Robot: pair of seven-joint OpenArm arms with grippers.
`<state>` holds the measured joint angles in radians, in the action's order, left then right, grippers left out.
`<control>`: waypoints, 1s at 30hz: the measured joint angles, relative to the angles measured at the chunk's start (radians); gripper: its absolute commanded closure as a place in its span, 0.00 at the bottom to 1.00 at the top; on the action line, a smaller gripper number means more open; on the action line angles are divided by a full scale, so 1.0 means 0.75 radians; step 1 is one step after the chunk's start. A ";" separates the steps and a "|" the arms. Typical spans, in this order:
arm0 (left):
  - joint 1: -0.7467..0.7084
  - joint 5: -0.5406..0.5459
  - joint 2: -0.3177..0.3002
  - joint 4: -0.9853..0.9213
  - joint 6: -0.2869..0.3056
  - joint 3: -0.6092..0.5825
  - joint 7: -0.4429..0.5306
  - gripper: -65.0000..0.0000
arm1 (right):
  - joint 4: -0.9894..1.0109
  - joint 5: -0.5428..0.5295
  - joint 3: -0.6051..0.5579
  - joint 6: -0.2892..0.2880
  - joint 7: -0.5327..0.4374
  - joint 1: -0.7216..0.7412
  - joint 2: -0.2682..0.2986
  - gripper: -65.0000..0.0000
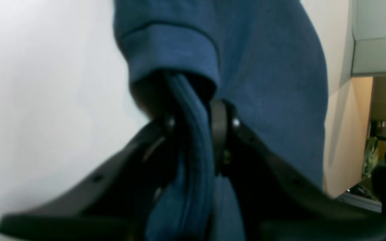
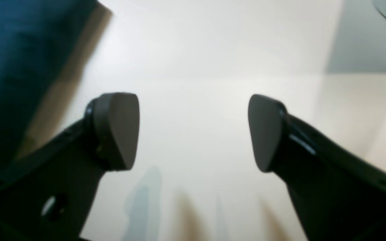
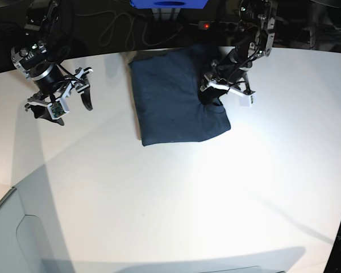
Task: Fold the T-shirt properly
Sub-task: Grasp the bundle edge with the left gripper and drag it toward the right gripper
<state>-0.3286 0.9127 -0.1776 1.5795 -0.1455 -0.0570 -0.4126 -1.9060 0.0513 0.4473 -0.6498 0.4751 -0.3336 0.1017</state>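
While the left hand (image 1: 198,122) clamped a bunched fold of the T-shirt (image 3: 173,99) between its pads, the cloth rose in a soft ridge through the jaws, with a hemmed sleeve cuff (image 1: 171,53) lying just beyond the fingertips. From that, the fabric looked light, limp and unslippery; it would sag and trail rather than hold a shape, so any lift would likely drag the layers beneath unless the grip took only the wanted ply. A hem, cuff or corner seemed the better place to take hold, since the doubled stitching gave something firmer to pinch than the flat middle of the panel.

Out from that hand, the T-shirt lay partly folded into a rough rectangle on the white counter (image 3: 176,199), its far edge close to the counter's back rim, where cables (image 3: 122,28) and a blue object (image 3: 167,3) sat just behind. On the garment's side opposite the gripping hand, the right hand (image 2: 193,132) hung with its jaws wide apart and nothing between them, well away from the T-shirt's edge, which showed only at the corner of its wrist view.

Nearer than the T-shirt's front edge, the counter spread bare and broad, which I judged the safest room for swinging a fold over. Toward the back rim there was little margin.
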 measured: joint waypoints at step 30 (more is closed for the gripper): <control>1.109 -0.015 -0.222 -0.459 -0.013 -1.115 -0.405 1.00 | -0.005 -0.003 0.156 0.000 -0.006 -0.110 -0.008 0.26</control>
<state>0.5034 0.9016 -0.3443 1.2350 -0.1555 -0.8932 -0.7166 -1.9099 0.0490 0.5644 -0.6498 0.4709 -0.4164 0.0959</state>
